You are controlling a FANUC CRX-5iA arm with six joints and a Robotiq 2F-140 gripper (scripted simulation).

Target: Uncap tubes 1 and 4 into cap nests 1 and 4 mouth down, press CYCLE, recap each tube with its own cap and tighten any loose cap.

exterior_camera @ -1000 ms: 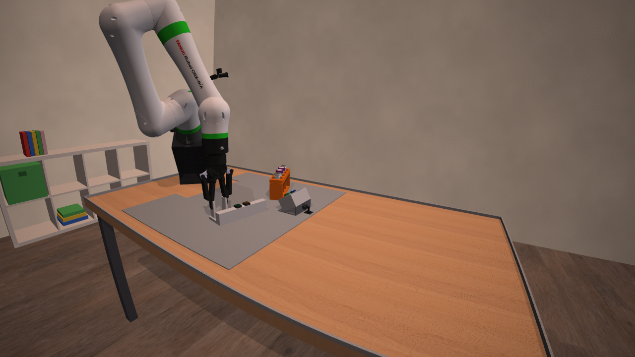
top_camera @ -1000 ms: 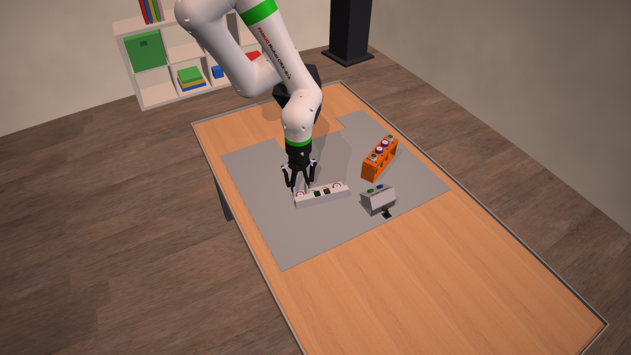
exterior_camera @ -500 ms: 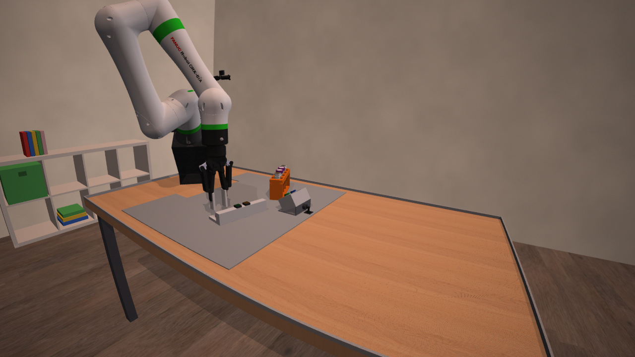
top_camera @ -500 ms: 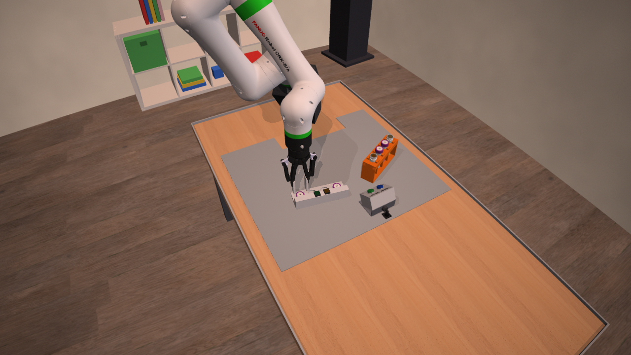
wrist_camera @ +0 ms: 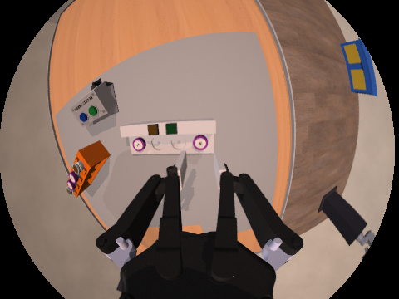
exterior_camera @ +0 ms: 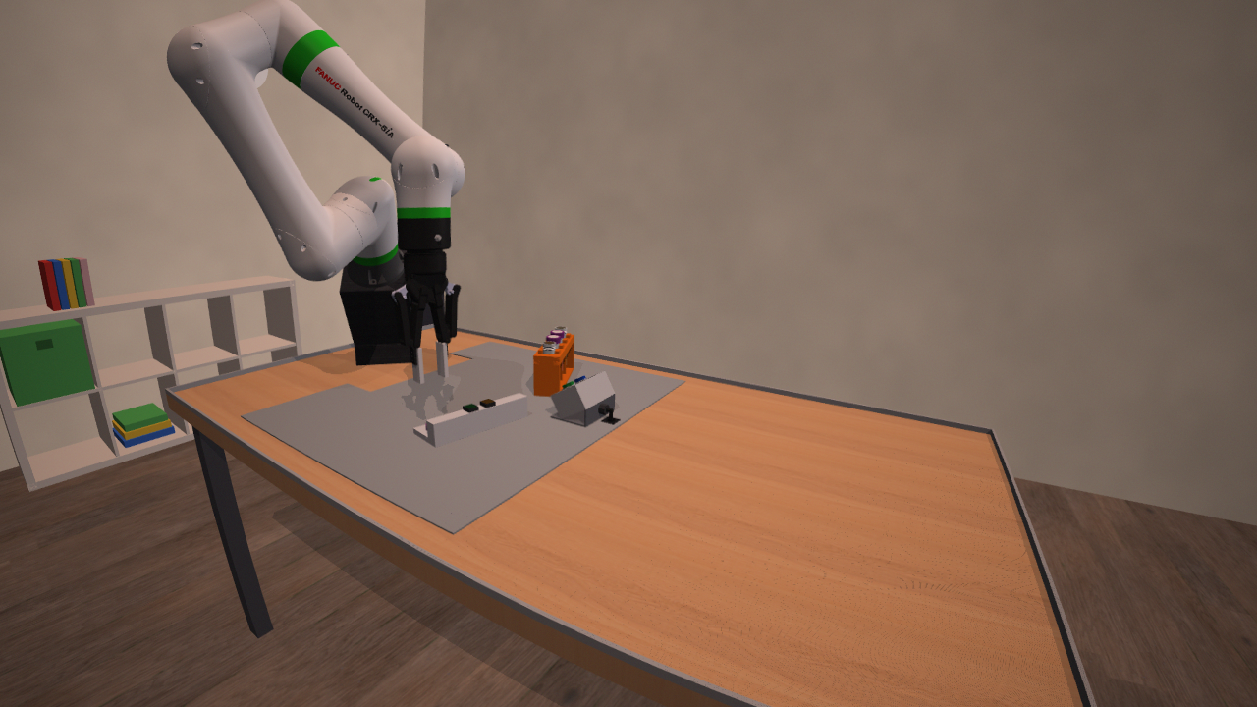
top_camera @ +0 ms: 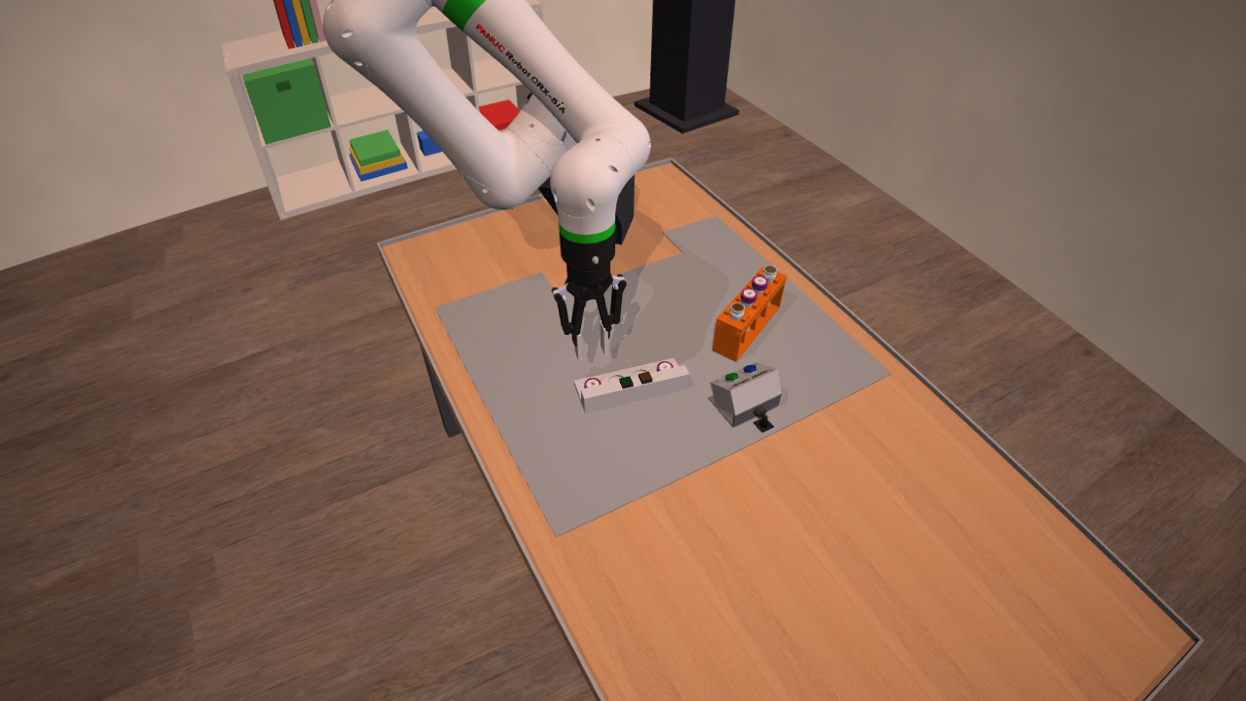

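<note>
My gripper (top_camera: 592,342) hangs above the grey mat, just behind the white cap tray (top_camera: 631,384), with its fingers partly open and nothing between them; it also shows in the exterior view (exterior_camera: 430,376) and the wrist view (wrist_camera: 199,171). A purple cap lies in each end nest of the tray, one at the left (top_camera: 593,383) and one at the right (top_camera: 665,367). The two lamps (wrist_camera: 162,129) on the tray's console look dark. The orange decapping station (top_camera: 749,313) holds two purple-capped tubes in the middle (top_camera: 754,288) and an uncapped tube at each end.
The small grey key desk (top_camera: 745,391) with the green key (top_camera: 731,377) and the blue key (top_camera: 749,369) stands in front of the station. A shelf with boxes and books stands on the floor behind the table.
</note>
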